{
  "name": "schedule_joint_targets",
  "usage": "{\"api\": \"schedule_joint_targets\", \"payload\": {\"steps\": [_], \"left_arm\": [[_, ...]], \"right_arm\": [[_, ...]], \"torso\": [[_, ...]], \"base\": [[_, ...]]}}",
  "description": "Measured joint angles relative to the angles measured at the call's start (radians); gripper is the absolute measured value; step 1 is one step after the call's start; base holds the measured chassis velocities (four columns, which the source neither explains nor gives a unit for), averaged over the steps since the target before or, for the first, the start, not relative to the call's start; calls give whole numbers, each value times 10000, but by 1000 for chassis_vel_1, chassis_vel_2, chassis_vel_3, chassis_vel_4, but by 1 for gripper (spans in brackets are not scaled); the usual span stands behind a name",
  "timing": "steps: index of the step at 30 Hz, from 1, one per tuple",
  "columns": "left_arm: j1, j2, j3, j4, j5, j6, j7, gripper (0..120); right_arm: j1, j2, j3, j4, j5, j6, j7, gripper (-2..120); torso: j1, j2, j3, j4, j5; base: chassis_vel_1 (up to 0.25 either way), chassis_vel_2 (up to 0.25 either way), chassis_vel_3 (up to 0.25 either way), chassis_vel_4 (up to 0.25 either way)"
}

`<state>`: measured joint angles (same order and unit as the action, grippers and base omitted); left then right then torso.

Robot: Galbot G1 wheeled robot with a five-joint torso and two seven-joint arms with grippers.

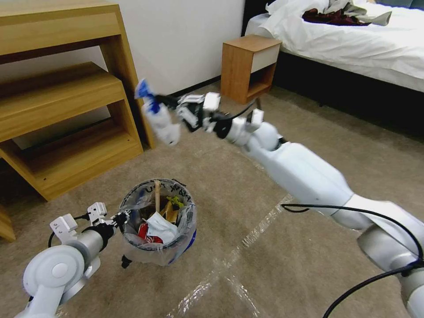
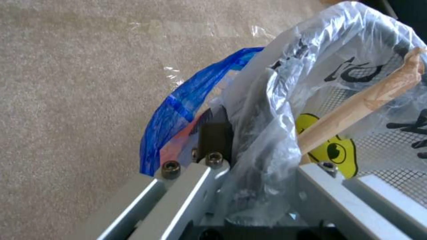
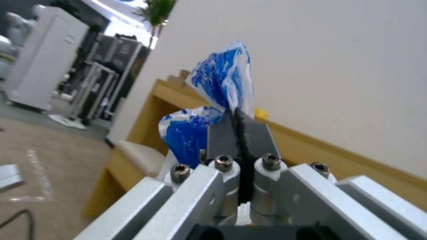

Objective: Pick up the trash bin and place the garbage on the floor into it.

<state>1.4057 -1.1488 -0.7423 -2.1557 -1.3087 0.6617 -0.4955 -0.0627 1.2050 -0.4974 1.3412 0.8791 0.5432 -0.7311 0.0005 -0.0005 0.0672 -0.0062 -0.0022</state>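
From the head camera: the left gripper (image 1: 120, 219) is clamped on the near-left rim of the trash bin (image 1: 158, 221), which hangs low over the floor (image 1: 274, 247), a beige carpet crossed by shiny tape lines. The bin already holds litter: a wooden stick (image 1: 157, 195) standing upright, a light-blue mask (image 1: 161, 227), a red can (image 1: 145, 233) and brown paper. Higher up and farther back, the right gripper (image 1: 170, 106) is pinched shut on the blue end of a white-blue plastic bag, which dangles above and beyond the bin, in front of a wooden shelf unit (image 1: 62, 115). A bedside table (image 1: 247, 66) and a bed (image 1: 353, 39) stand behind.

From the left wrist camera: the fingers grip the bin's rim and its clear plastic liner (image 2: 267, 110), bunched between them; blue wall shows beside, the stick (image 2: 356, 106) inside.

From the right wrist camera: the jaws are closed almost fully on a thin blue-and-white fold of the bag (image 3: 213, 100).

The bag looks crushed, light and soft, with slippery film; the pinch on its thin end seems a slight hold. The bin looks light, its rim stiff enough to carry it.
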Motion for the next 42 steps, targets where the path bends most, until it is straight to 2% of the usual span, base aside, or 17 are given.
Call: {"api": "schedule_joint_targets", "payload": {"steps": [5, 13, 42], "left_arm": [[63, -57, -72, -71, 0, 0, -10, 0], [51, -98, -77, -99, 0, -2, -38, 0], [133, -154, -101, -213, 26, -7, -84, 0]], "right_arm": [[-294, 519, -588, -241, -267, 99, 7, 0], [-753, 828, -1116, -727, -615, 267, -56, 0], [-2128, 726, -1270, -1406, -1521, 625, -305, 0]], "torso": [[0, 1, 0, 0, 0], [0, 1, 0, -1, 1], [0, 1, 0, -1, 3]], "base": [[0, 0, 0, 0], [0, 0, 0, 0], [0, 0, 0, 0]]}}
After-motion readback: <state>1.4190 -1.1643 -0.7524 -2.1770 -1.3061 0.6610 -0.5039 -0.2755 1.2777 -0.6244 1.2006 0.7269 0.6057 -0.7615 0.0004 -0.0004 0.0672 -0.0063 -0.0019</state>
